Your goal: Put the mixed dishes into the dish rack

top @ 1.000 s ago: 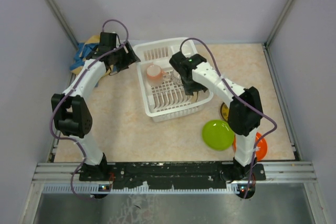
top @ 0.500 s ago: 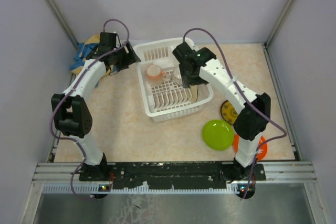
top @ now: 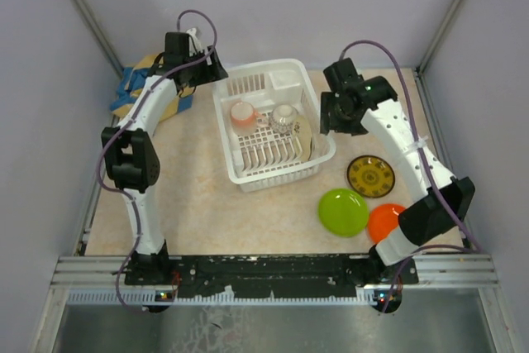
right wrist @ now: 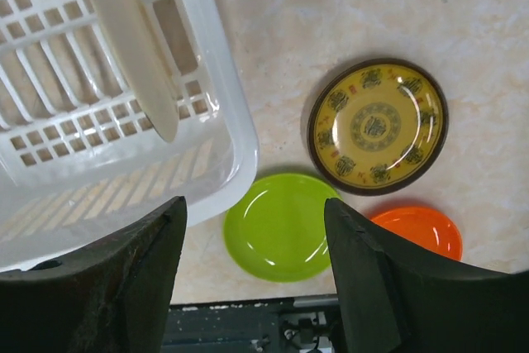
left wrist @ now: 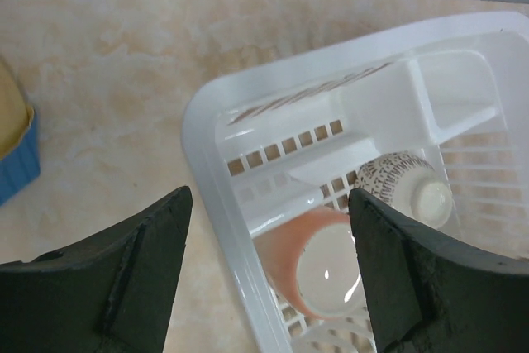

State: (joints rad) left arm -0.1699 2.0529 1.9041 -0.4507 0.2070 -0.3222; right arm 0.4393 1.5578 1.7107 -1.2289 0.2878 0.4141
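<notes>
The white dish rack (top: 277, 178) holds a pink cup (top: 242, 114), a white patterned bowl (top: 284, 116) and a cream plate (top: 304, 136) standing on edge. The brown-yellow plate (top: 370, 176), lime-green plate (top: 343, 212) and orange plate (top: 385, 221) lie on the table to its right. My left gripper (top: 216, 72) is open and empty above the rack's back-left corner (left wrist: 207, 146), with the cup (left wrist: 318, 262) and bowl (left wrist: 409, 188) below. My right gripper (top: 333, 119) is open and empty above the rack's right rim (right wrist: 223, 121).
A blue and yellow cloth (top: 132, 88) lies at the back left, beside the left wall. Walls enclose the table on three sides. Bare tabletop lies in front of the rack and left of it.
My right gripper has pulled up and to the right from over the rack, and the cream plate now stands uncovered in it. My left gripper has shifted slightly toward the rack's back corner.
</notes>
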